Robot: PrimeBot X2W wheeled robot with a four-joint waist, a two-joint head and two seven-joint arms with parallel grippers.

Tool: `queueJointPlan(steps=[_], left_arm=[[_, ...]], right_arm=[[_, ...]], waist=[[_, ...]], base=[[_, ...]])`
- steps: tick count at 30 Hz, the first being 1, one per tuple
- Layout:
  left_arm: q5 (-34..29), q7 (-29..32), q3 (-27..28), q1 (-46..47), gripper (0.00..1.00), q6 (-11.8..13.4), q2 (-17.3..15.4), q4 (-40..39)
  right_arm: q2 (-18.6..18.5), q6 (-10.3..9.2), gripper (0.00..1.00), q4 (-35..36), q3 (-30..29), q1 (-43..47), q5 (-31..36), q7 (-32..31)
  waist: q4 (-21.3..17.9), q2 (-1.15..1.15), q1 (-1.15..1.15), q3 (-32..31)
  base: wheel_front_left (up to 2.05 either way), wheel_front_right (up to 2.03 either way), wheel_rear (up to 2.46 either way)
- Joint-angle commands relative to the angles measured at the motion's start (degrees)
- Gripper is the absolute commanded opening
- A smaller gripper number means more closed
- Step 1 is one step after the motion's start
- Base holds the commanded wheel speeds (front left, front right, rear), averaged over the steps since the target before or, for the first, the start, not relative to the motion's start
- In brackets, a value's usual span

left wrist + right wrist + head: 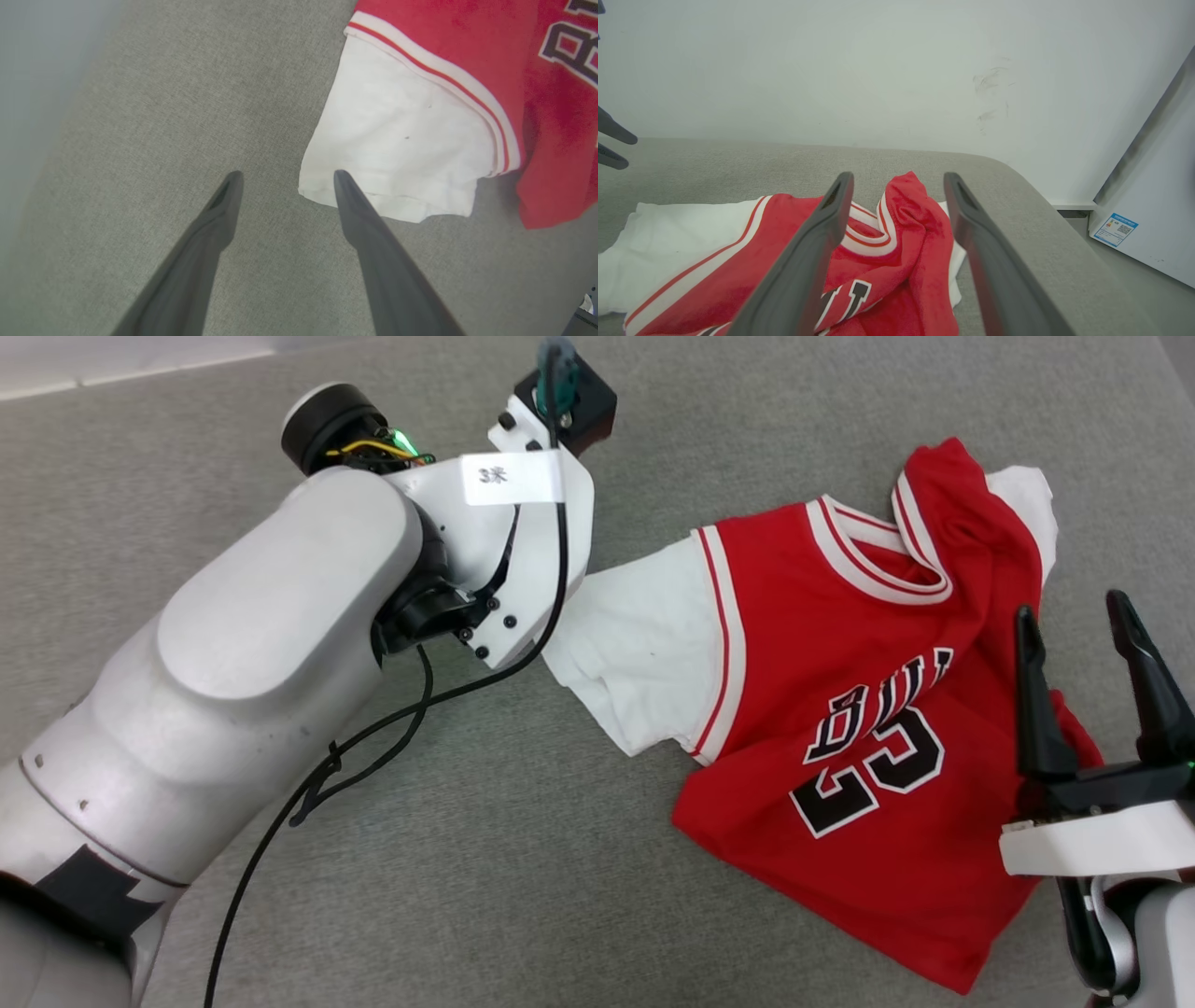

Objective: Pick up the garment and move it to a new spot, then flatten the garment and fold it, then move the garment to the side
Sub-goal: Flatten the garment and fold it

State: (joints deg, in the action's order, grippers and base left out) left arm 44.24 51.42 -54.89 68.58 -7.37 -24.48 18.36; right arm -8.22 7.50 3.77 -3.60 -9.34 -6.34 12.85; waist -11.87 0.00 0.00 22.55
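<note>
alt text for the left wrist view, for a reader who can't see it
The left gripper, two long dark fingers spread open, points at the hem of the white sleeve of a bright red jersey-style shirt with red-striped trim, lying on a grey woven surface. Whether a fingertip touches the sleeve is unclear.

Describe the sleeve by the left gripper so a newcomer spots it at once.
On the grey fabric surface lies a rumpled red garment with black lettering. Its white sleeve spreads flat toward the left gripper, edged by a red-and-white stripe; the other white sleeve is mostly hidden behind the bunched red shoulder.
</note>
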Motion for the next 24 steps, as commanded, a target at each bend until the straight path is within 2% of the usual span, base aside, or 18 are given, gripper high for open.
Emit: queueJointPlan(steps=[1,6,13,14,15,19,24], left_arm=[[1.2,1.2,-2.1,1.4,1.00,-0.1,-0.4,0.9],[4.0,3.3,-8.8,3.7,1.00,-0.1,-1.2,3.3],[6.7,5.5,-17.6,1.8,1.00,-0.1,-3.1,5.1],[6.9,5.8,-18.2,1.3,0.89,-0.1,-3.4,4.7],[7.2,5.6,-18.5,1.1,0.00,-0.1,-3.6,4.5],[7.1,2.9,-18.7,1.5,0.00,-0.1,-4.2,3.0],[9.0,-3.3,-18.3,2.3,0.00,-0.1,-4.8,1.1]], right_arm=[[0.2,-0.02,1.00,-0.4,0.7,-1.3,0.4,0.5],[0.6,-0.02,1.00,-2.1,2.1,-3.1,0.1,1.3],[1.1,-0.02,1.00,-4.7,3.0,-4.7,0.0,2.1],[1.1,-0.02,1.00,-4.9,3.0,-4.8,-0.1,2.2],[1.0,-0.02,1.00,-5.2,2.9,-4.9,-0.1,2.2],[0.5,-0.02,1.00,-6.6,2.2,-4.7,-0.1,2.3],[-0.4,-0.02,1.00,-7.6,0.7,-3.1,0.4,2.3]], waist=[[-1.6,0.00,0.00,1.7],[-3.8,0.00,0.00,3.9],[-5.5,0.00,0.00,5.3],[-5.5,0.00,0.00,5.3],[-5.6,0.00,0.00,5.3],[-4.6,0.00,0.00,3.9],[-1.3,0.00,0.00,-0.3]], base=[[0.00,0.00,0.00],[0.00,0.00,0.00],[0.00,0.00,0.00],[0.00,0.00,0.00],[0.00,0.00,0.00],[0.00,0.00,0.00],[0.00,0.00,0.00]])
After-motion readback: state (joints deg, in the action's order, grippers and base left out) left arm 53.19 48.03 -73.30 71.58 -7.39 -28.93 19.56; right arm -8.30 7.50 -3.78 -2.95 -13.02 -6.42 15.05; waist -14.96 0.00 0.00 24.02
